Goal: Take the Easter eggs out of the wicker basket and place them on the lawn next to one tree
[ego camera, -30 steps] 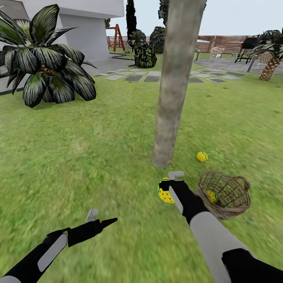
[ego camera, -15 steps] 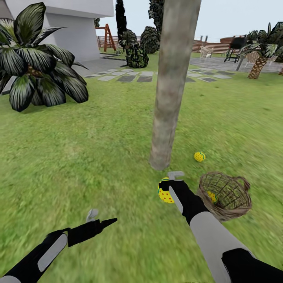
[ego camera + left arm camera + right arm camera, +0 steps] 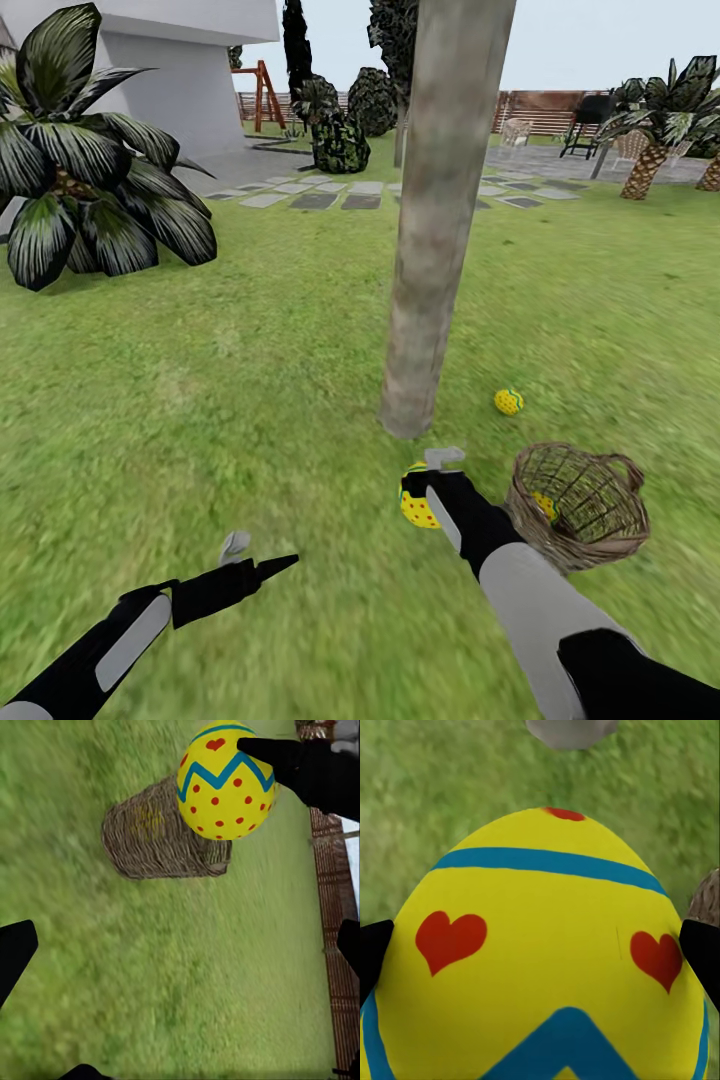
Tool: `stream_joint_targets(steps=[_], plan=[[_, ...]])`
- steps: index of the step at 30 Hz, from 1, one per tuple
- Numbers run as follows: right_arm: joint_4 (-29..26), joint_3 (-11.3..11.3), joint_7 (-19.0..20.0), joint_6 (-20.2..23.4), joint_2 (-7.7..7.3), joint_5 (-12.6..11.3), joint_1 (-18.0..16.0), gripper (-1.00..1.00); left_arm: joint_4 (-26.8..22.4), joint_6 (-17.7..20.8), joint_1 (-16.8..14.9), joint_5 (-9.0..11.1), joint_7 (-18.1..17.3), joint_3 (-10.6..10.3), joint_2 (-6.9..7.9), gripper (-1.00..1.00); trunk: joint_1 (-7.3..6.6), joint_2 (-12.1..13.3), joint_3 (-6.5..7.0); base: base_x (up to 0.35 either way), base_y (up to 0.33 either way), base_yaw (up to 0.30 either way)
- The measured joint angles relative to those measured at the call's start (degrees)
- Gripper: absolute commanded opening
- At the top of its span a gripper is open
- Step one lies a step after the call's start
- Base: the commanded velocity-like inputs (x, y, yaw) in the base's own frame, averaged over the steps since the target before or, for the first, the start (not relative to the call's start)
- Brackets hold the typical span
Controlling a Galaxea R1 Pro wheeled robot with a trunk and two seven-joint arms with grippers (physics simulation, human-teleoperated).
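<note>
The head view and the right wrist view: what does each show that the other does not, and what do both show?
Head view alone: an egg lying on the grass beside the tree trunk, a third egg in the basket, the open left end effector, house and palms. Right wrist view alone: the red hearts on the held egg. Both: the right end effector shut on the held egg, the basket, the tree trunk, the lawn.

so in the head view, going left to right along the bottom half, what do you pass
left tool → held Easter egg → right tool → loose Easter egg on the lawn → wicker basket
</note>
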Motion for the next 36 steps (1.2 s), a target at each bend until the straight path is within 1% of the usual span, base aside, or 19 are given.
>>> stream_joint_targets(steps=[2, 3, 5, 6, 7, 10, 14, 19, 23, 27, 36], plan=[[2.9, 0.0, 0.1, -2.4, 0.01, 0.1, -0.1, -1.0, 0.0, 0.0, 0.0, 0.0, -0.1, 0.0, -0.03, 1.0, 0.0, 0.0, 0.0, 0.0, 0.0, 0.0], [6.0, 0.0, 0.1, -3.8, 0.0, 0.3, -0.4, -1.0, -0.4, 0.0, 0.0, 0.0, -0.4, 0.0, -0.04, 1.0, 0.0, 0.0, 0.0, 0.0, 0.0, 0.0], [10.8, -0.1, 0.1, -5.1, 0.0, 0.4, -0.9, -1.0, -0.9, 0.0, 0.0, 0.1, -0.9, -0.1, -0.08, 1.0, 0.0, 0.0, 0.0, 0.0, 0.0, 0.0], [11.5, -0.1, 0.1, -6.3, 0.01, 0.4, -1.1, -1.0, -1.0, 0.0, 0.0, 0.1, -1.0, -0.1, -0.06, 1.0, 0.0, 0.0, 0.0, 0.0, 0.0, 0.0], [11.8, -0.1, 0.1, -7.3, 0.01, 0.3, -1.1, -1.0, -1.7, 0.0, 0.0, 0.1, -1.0, -0.1, -0.03, 1.0, 0.0, 0.0, 0.0, 0.0, 0.0, 0.0], [11.8, -0.2, 0.1, -8.2, 0.01, 0.1, -1.1, -1.0, -4.5, 0.2, 0.0, 0.2, -1.0, -0.1, 0.24, 1.0, 0.0, 0.0, 0.0, 0.0, 0.0, 0.0], [11.6, -0.1, 0.1, -8.2, 0.01, 0.1, -1.1, -1.0, -5.1, 0.3, 0.0, 0.1, -1.1, -0.1, 0.4, 1.0, 0.0, 0.0, -0.25, 0.0, 0.0, 0.0], [11.2, -0.1, 0.8, -8.3, 0.01, 0.1, -1.1, -1.0, -5.0, 0.4, 0.0, 0.2, -1.1, -0.2, 0.14, 1.0, 0.0, 0.0, -0.7, 0.0, 0.0, 0.0], [11.3, 0.0, 1.1, -8.3, 0.09, 0.0, -1.1, -1.0, -4.9, 0.4, 0.0, 0.2, -1.0, -0.2, 0.1, 1.0, 0.87, -1.6, -1.78, 0.0, 0.0, 0.0], [11.3, 0.0, 1.1, -9.5, 0.49, 0.0, -1.0, -1.0, -4.6, 0.4, 0.0, 0.2, -1.0, -0.1, 0.09, 1.0, 1.75, -3.2, -2.86, 0.0, 0.0, 0.0], [11.3, 0.0, 1.1, -9.5, 0.53, 0.0, -1.0, -1.0, -4.4, 0.4, 0.0, 0.2, -0.9, -0.2, -0.06, 1.0, 3.73, -6.8, -5.31, 0.0, 0.0, 0.0]])
